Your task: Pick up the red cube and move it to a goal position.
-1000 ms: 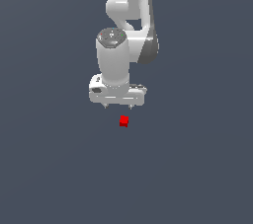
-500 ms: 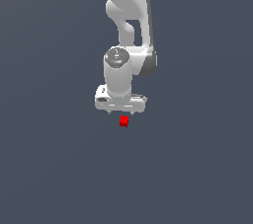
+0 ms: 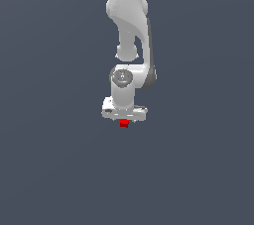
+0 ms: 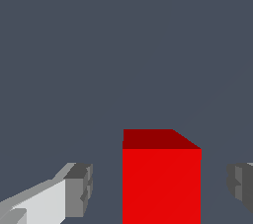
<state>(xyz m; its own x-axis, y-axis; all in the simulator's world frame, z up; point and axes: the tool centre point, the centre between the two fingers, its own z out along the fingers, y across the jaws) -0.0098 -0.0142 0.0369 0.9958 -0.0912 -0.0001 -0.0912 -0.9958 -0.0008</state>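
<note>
Gripper (image 4: 160, 188) straddling the red cube (image 4: 161, 183)
Fingers (image 4: 79, 188) are standing spread, not touching; the cube is looking rigid, light; side faces are offering flat purchase

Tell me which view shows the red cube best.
The wrist view. There the red cube fills much of the frame, its top and front faces clear, with the open gripper showing a gap between each fingertip and the cube. The exterior view shows it only as a tiny red patch just under the gripper.

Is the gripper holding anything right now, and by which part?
Nothing held. The gripper is open around the red cube, with a gap at each finger.
</note>
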